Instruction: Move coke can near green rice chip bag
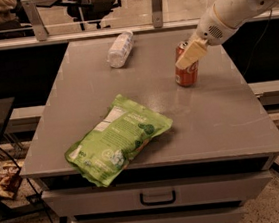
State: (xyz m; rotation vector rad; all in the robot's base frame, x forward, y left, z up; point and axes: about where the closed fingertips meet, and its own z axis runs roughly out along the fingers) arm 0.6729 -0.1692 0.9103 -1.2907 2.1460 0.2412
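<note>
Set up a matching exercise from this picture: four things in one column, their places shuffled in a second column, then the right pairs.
Things
1. coke can
2. green rice chip bag
3. plastic bottle
4. gripper

Places
A. lying on its side near the far edge of the table
B. against the upper part of the can, above the tabletop
C. lying flat near the front edge
D. standing upright on the far right part of the tabletop

Pairs: 1-D, 2-C, 3-A, 4-B
</note>
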